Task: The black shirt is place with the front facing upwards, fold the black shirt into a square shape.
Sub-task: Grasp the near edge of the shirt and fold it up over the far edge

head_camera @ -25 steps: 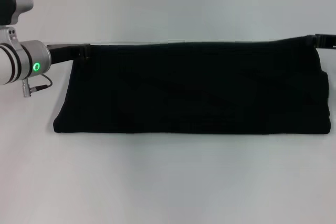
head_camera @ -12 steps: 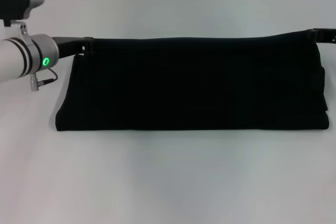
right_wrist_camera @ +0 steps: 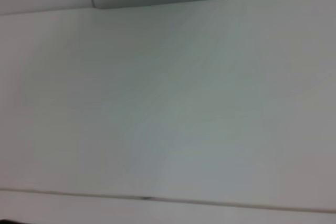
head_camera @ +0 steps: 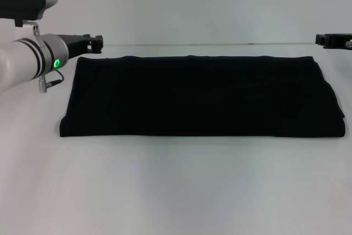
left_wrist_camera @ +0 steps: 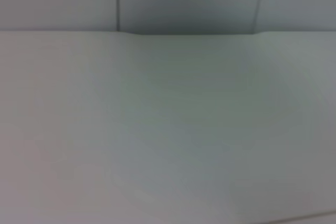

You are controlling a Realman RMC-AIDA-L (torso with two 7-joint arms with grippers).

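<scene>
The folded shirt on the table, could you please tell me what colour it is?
Plain black; the black shirt shows best in the head view, with no lettering visible on its upper face.

A plain pale grey-white counter (head_camera: 176, 191) fills the head view, smooth and matte, with a faint straight seam running across it toward the far side. Both wrist views show the same bare surface. Beyond its far edge stands a light wall (left_wrist_camera: 184, 1) made of flat panels, divided by thin dark vertical joints. A shallow step shows along that far edge.
</scene>
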